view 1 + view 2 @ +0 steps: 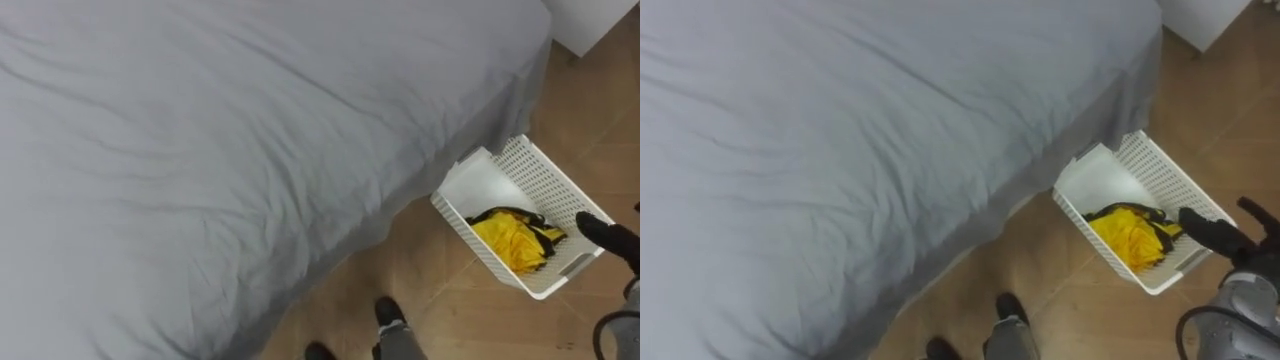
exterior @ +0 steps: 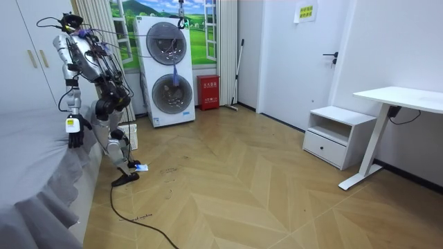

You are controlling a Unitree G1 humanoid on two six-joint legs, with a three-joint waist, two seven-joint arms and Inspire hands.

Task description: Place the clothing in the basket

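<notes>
One white perforated basket sits on the wood floor at 4 o'clock in the eye views, just beside the corner of the bed. Yellow clothes with black trim lie inside it, bunched in the end toward 5 o'clock. A white piece lies in the end toward 11 o'clock, touching the yellow bundle; cloth or liner, can't tell. The bed has a wrinkled grey sheet and runs from 7 through 12 to 1 o'clock. A white furniture corner shows at 1 o'clock, past the bed's end.

The right robot hand comes in from 3 o'clock. Its dark fingers are straight and unclenched, pointing toward 10 o'clock, with the tips over the basket's rim right by the yellow clothes. It grips nothing. Whether the tips touch the fabric, can't tell.

Room view: the robot stands at 9 to 10 o'clock, against the side of the bed. The left robot hand hangs down at its side over the bed's edge; it is open. A stacked washer pair stands behind the robot at 11 o'clock, with a red box on the floor just beside it.
</notes>
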